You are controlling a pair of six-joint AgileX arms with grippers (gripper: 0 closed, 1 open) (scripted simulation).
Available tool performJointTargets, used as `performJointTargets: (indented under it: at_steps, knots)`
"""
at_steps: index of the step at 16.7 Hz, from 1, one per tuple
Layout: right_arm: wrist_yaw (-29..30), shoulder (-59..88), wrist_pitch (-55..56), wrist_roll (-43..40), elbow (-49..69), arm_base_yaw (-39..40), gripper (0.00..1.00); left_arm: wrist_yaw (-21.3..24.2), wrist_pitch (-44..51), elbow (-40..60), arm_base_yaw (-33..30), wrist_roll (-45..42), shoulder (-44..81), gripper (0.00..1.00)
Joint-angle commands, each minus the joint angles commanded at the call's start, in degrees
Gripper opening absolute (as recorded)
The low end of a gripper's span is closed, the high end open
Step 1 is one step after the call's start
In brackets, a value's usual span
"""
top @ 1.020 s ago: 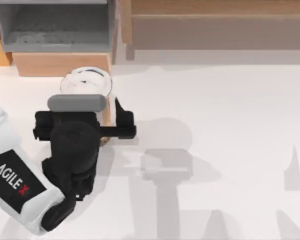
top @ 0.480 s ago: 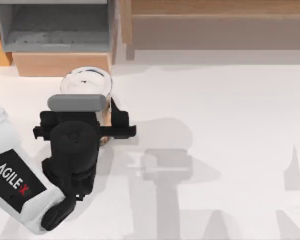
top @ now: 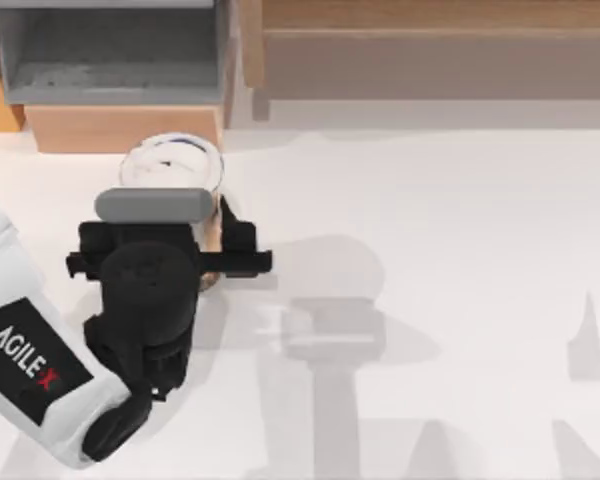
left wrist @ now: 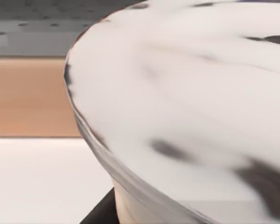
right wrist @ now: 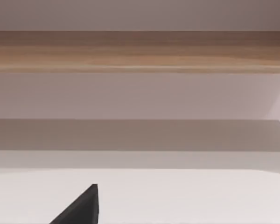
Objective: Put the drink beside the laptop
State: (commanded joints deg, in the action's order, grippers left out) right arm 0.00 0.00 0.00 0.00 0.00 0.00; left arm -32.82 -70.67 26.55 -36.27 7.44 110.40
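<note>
Left pincer (top: 202, 228) grips the lidded drink (top: 172, 165) on the table's (top: 430, 220) left side.

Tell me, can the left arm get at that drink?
Probably yes: the left end effector is already at the drink, a finger on either side, with nothing between them.

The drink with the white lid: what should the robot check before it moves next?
1. Left gripper at the tall clear plastic cup with the round white lid: ok.
2. Fingers shut on the cup: ok.
3. Cup upright: ok, the lid faces up.
4. Laptop spotted: not ok, no laptop in sight.
5. White table free of things toward the right: ok.
6. Right gripper's state: cannot tell.
</note>
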Motion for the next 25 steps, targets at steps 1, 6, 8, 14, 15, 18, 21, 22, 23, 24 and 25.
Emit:
performJointTargets:
  at_steps: [1, 6, 8, 14, 15, 18, 21, 22, 23, 24, 25]
  knots:
    - [0.0, 0.0, 0.0, 0.0, 0.0, 0.0, 1.0, 0.0, 0.0, 0.0, 0.0, 0.0, 0.0, 0.0]
    - [0.0, 0.0, 0.0, 0.0, 0.0, 0.0, 1.0, 0.0, 0.0, 0.0, 0.0, 0.0, 0.0, 0.0]
    - [0.0, 0.0, 0.0, 0.0, 0.0, 0.0, 1.0, -0.02, 0.02, -0.06, -0.08, -0.09, -0.02, 0.0]
    - [0.0, 0.0, 0.0, 0.0, 0.0, 0.0, 1.0, -0.06, 3.32, 0.13, -0.07, -0.09, -3.14, 0.0]
    - [0.0, 0.0, 0.0, 0.0, 0.0, 0.0, 1.0, -0.06, 3.32, 0.13, -0.07, -0.09, -3.14, 0.0]
    - [0.0, 0.0, 0.0, 0.0, 0.0, 0.0, 1.0, 0.02, 2.83, -0.01, -0.05, -0.37, -3.5, 0.0]
    - [0.0, 0.0, 0.0, 0.0, 0.0, 0.0, 1.0, 1.42, 3.16, -3.05, 0.67, -1.29, -8.43, 0.0]
    - [0.0, 0.0, 0.0, 0.0, 0.0, 0.0, 1.0, 2.34, 4.11, -5.13, 1.36, -1.5, -11.09, 0.0]
    - [0.0, 0.0, 0.0, 0.0, 0.0, 0.0, 1.0, 3.47, 5.35, -7.61, 2.35, -1.67, -14.24, 0.0]
    - [0.0, 0.0, 0.0, 0.0, 0.0, 0.0, 1.0, 4.82, 6.72, -10.14, 3.69, -1.86, -17.77, 0.0]
    - [0.0, 0.0, 0.0, 0.0, 0.0, 0.0, 1.0, 6.41, 8.06, -12.31, 5.39, -2.1, -21.66, 0.0]
